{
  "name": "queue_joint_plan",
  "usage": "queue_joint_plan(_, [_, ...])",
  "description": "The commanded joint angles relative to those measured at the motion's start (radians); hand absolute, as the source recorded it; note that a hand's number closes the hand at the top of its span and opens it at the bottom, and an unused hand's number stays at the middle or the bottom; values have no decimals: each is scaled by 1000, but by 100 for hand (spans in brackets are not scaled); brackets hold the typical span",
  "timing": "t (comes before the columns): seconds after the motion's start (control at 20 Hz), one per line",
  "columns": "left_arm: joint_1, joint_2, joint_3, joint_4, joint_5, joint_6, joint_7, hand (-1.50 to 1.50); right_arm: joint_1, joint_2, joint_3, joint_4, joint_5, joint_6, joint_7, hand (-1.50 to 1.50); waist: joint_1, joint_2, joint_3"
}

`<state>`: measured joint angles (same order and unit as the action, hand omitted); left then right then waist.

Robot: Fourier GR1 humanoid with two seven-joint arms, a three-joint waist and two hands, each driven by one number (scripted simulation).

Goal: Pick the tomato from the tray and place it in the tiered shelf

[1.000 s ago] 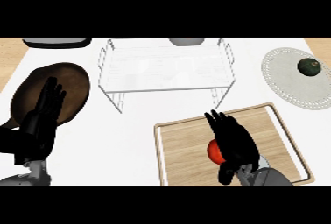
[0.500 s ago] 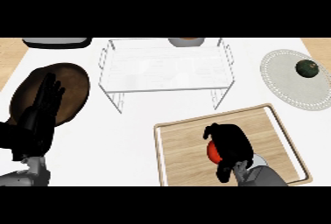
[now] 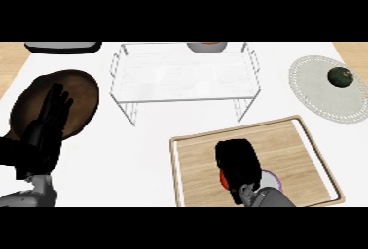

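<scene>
You see the left hand (image 3: 45, 131) resting with fingers straight and together over the brown plate (image 3: 82, 87), the tiered shelf (image 3: 183, 78) at centre, and the right hand (image 3: 237, 158) with fingers curled over the tomato (image 3: 223, 180) on the tray (image 3: 302, 146).

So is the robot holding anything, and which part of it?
Yes: the right robot hand curls over the top of the red tomato on the tray, hiding most of it. The left robot hand holds nothing.

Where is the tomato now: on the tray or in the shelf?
At the tray, not the shelf. The right hand curls round the tomato there.
</scene>
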<state>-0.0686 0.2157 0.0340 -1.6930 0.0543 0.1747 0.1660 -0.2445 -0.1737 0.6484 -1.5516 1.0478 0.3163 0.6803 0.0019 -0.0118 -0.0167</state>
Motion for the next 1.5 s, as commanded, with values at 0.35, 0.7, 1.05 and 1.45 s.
queue_joint_plan(0.35, [-48, -30, -41, 19, -40, 19, 0, 0, -81, 170, 275, -31, -184, -269, 468, 150, 42, 18, 17])
queue_joint_plan(0.7, [-23, -32, -33, 24, -18, 2, 1, 0, -239, 173, 276, -187, -163, -516, 592, 150, 40, 5, 16])
queue_joint_plan(1.05, [-2, -24, -20, 30, -31, 7, -23, 0, -392, 173, 170, -284, -20, -463, 770, 150, 13, -4, 14])
queue_joint_plan(1.45, [-41, -22, -12, 32, -40, 22, 13, 0, -521, 173, 64, -285, 18, -357, 806, 150, 6, -2, 14])
